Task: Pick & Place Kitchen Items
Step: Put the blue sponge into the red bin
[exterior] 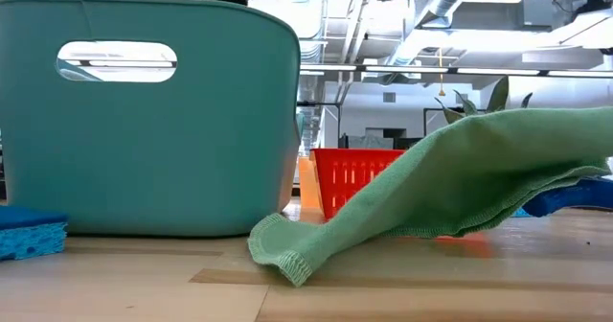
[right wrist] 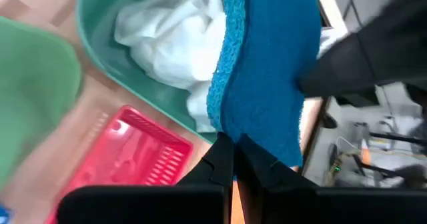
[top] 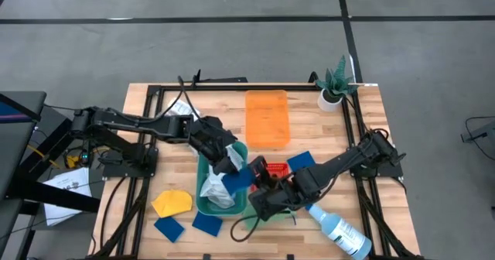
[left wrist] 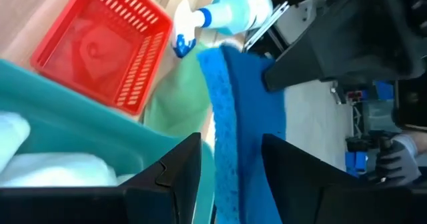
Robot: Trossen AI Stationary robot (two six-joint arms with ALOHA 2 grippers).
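Blue sponge point(top: 239, 177) pinched by the right arm over the teal bin point(top: 203, 202)!
Left gripper point(top: 232, 165) was still open around it, right gripper point(top: 257, 184) clamped an edge, white cloth point(top: 215, 189) lay inside, green cloth point(exterior: 450, 183) draped just right.

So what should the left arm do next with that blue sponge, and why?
Probably close on it and take it from the right gripper. The left gripper is part open around the sponge just above the bin's rim, with a white cloth already inside; the right gripper holds the sponge.
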